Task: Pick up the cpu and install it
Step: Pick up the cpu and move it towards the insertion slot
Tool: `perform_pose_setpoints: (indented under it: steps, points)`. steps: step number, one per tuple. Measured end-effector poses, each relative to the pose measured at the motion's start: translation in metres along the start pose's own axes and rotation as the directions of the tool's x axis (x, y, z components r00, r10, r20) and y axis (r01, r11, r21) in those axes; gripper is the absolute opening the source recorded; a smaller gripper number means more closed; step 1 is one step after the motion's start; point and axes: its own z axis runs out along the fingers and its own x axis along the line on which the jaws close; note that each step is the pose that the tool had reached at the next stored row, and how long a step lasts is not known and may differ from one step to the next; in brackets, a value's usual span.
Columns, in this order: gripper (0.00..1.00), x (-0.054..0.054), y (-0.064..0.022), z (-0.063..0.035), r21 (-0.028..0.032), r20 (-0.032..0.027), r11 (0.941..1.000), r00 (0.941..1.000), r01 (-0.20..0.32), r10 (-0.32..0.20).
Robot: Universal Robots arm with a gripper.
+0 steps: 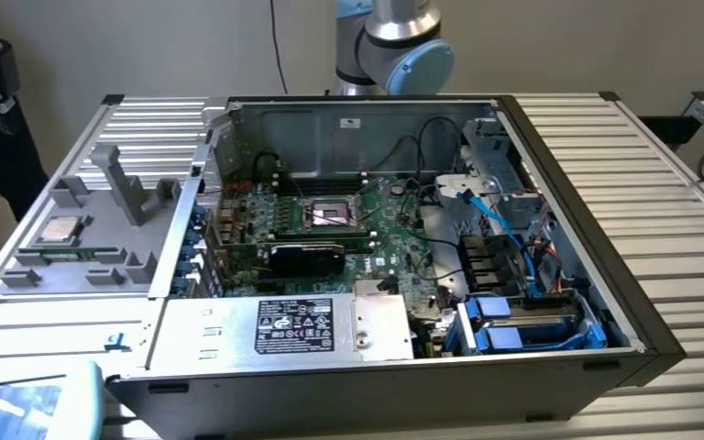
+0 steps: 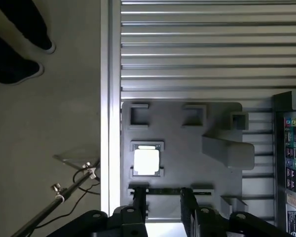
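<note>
Square cpu [image 2: 146,162], its metal top shiny, lay in a matte grey moulded tray [image 2: 187,148] on the ribbed table [image 2: 212,49]. The black gripper [image 2: 163,193] was nearby, its fingers apart and empty.

Tray [image 1: 114,243] is sitting just beside the computer case [image 1: 327,137], on the exterior view's left; cpu [image 1: 61,230] is lying on it; arm [image 1: 391,41] is standing behind the case.

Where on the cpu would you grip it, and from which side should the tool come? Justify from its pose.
Take the cpu by two opposite thin edges, coming straight down from above. It lies flat, metal top up, in the grey holder tray, so only its edges offer grip. Raised tabs seem to border two sides; the other two look freer.
</note>
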Motion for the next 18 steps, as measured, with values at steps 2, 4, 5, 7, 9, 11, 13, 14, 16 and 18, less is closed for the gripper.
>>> perform_pose_setpoints:
  steps: [2, 4, 5, 7, 9, 11, 13, 14, 16, 18]
  points:
    - [0.49, 0.000, 0.0000, 0.0014, 0.0002, -0.0091, 1.0000, 1.0000, 0.001, -0.001]
    - [0.49, 0.000, -0.0001, 0.0030, 0.0003, -0.0203, 1.0000, 0.9998, 0.005, -0.005]
    - [0.49, 0.000, -0.0001, 0.0043, 0.0004, -0.0245, 1.0000, 0.9997, 0.007, -0.007]
    - [0.49, 0.000, -0.0001, 0.0078, 0.0005, -0.0259, 1.0000, 0.9996, 0.008, -0.008]
    - [0.49, 0.000, -0.0003, 0.0115, 0.0004, -0.0258, 1.0000, 0.9996, 0.008, -0.008]
    - [0.49, 0.000, -0.0005, 0.0151, 0.0024, -0.0260, 1.0000, 0.9996, 0.009, -0.009]
    - [0.49, 0.000, -0.0004, 0.0182, 0.0070, -0.0257, 0.9999, 0.9996, 0.009, -0.008]
    - [0.49, 0.000, -0.0003, 0.0192, 0.0116, -0.0258, 0.9999, 0.9996, 0.009, -0.008]
    - [0.49, 0.000, 0.0004, 0.0209, 0.0241, -0.0256, 0.9997, 0.9996, 0.009, -0.008]
    - [0.49, 0.001, 0.0026, 0.0228, 0.0340, -0.0244, 0.9994, 0.9997, 0.009, -0.009]
